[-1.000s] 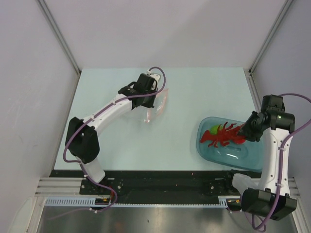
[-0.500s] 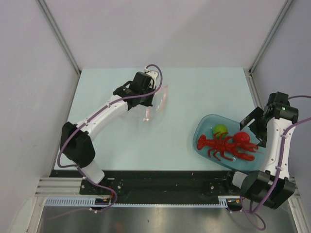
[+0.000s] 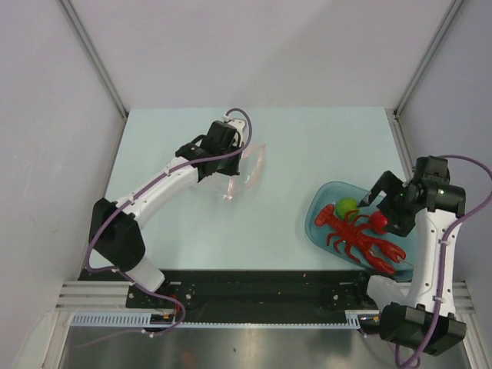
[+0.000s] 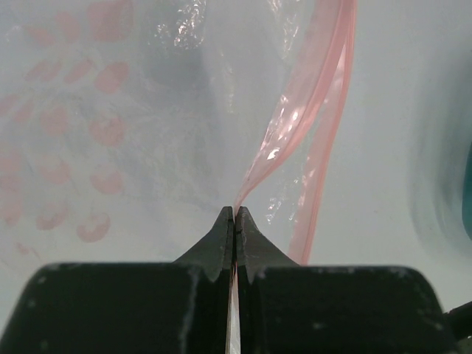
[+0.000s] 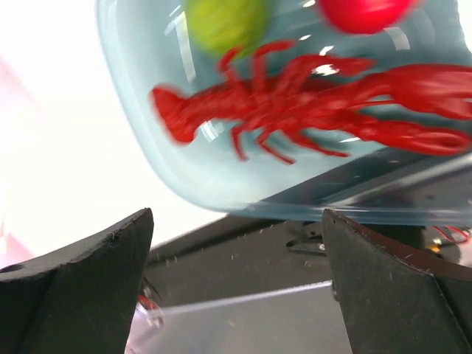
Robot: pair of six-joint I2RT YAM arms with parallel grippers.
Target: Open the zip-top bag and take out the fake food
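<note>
The zip-top bag [image 3: 247,165] is clear crinkly plastic with a pinkish-red zip strip [image 4: 318,110], and it hangs at the back left. My left gripper [image 3: 231,154] is shut on the bag's edge, the film pinched between its fingertips [image 4: 234,215]. The fake food lies in the teal tray [image 3: 327,240]: a red lobster [image 3: 361,238], a lime-green fruit [image 3: 347,206] and a small red fruit [image 3: 378,221]. My right gripper [image 3: 384,204] hovers open over the tray's right side, holding nothing. In the right wrist view the lobster [image 5: 295,103] lies beyond the open gripper [image 5: 237,215].
The tray's near rim [image 5: 221,195] reaches close to the table's front edge, with the black base rail [image 3: 254,296] just below it. Grey walls with metal posts [image 3: 92,54] close in the left, back and right.
My right gripper opened and let go of the lobster, which now lies in the tray beside the two fruits. The left arm shifted slightly with the bag.
</note>
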